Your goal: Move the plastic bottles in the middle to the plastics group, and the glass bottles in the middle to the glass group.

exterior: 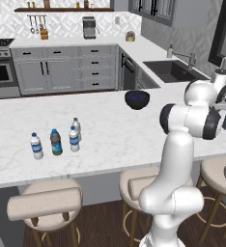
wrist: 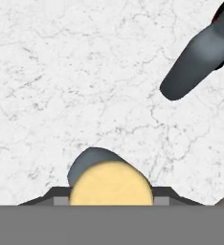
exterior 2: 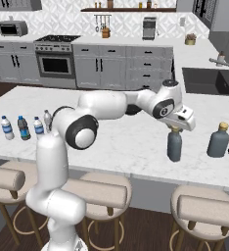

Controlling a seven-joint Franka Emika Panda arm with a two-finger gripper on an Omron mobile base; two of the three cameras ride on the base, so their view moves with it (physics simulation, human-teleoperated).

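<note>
Already, at the left of the right base view, four slim plastic bottles [exterior 2: 23, 127] stand clustered on the marble table [exterior 2: 126, 142], so the plastics look sorted. Right of centre, the hand [exterior 2: 175, 128] pinches the cap of the grey-teal glass bottle [exterior 2: 174, 145], standing on the table near the slate-blue bottle [exterior 2: 218, 139]. Likely only release remains.

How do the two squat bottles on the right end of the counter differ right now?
The nearer bottle has the gripper closed over its cap; the farther bottle stands free, nearer the counter's right end. The nearer one looks narrower and a darker grey in the right base view; the farther one looks wider and bluer. Both stand upright on the counter, apart from each other, and both have tan caps and narrow necks.
</note>
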